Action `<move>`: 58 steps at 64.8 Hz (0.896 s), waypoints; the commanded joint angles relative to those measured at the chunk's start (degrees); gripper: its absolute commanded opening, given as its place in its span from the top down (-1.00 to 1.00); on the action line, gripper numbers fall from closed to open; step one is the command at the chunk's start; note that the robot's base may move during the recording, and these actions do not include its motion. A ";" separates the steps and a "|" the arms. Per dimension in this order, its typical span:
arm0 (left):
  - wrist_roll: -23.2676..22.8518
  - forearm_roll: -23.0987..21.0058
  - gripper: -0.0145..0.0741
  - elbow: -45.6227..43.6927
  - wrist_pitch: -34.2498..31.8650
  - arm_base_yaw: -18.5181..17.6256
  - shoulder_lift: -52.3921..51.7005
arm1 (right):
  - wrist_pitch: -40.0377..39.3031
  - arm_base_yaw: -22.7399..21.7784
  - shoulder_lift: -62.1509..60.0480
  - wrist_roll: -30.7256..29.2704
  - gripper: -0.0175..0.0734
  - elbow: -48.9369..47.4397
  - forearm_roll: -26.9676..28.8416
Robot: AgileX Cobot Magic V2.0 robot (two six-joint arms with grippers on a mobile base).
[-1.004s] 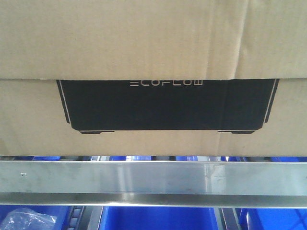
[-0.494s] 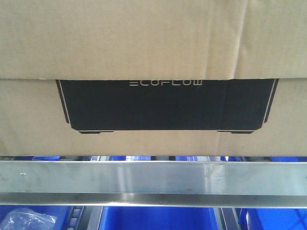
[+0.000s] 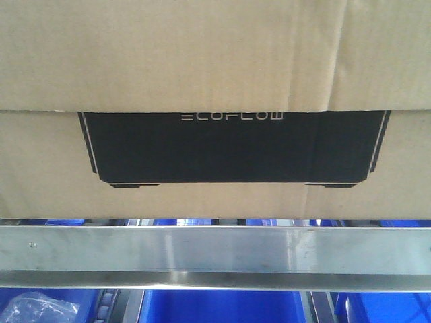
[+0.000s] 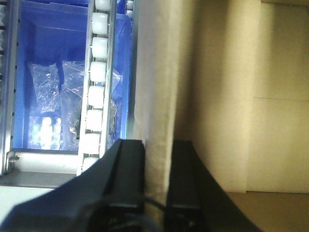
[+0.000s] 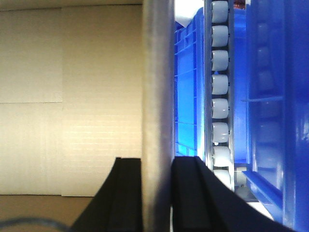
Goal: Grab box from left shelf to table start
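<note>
At bottom centre, the right gripper (image 5: 157,166) clamps its black fingers (image 5: 128,169) on the upright edge of the cardboard box (image 5: 72,96). A white roller track (image 5: 220,87) and blue bins (image 5: 273,96) fill the right side.

The only writing that can be read is the brand name "ECOFLOW" (image 3: 234,116), in the front-facing view. It is set in thin, pale, widely spaced capital letters on a black panel (image 3: 232,151) printed on the front of the brown cardboard box (image 3: 168,54). The word sits a little above the middle of the frame, along the top edge of the panel and just under the overhanging upper cardboard layer. It runs level and is centred between the panel's left and right sides. In both wrist views the cardboard is plain, and nothing legible shows there.
</note>
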 commanded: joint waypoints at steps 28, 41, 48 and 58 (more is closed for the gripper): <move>-0.46 -0.35 0.90 -1.82 -2.95 -0.08 -1.79 | -5.19 0.51 -1.54 0.08 0.49 -2.12 2.93; -0.46 -1.16 0.90 -1.82 -2.72 -0.08 -1.79 | -4.93 0.51 -1.54 0.08 0.49 -2.12 2.93; -0.46 -2.37 0.90 -1.82 -3.02 -0.08 -1.79 | -5.06 0.51 -1.54 0.08 0.49 -2.12 2.93; -0.46 -1.09 0.90 -1.82 -2.32 -0.08 -2.49 | -5.44 0.51 -1.75 0.08 0.49 -2.12 2.88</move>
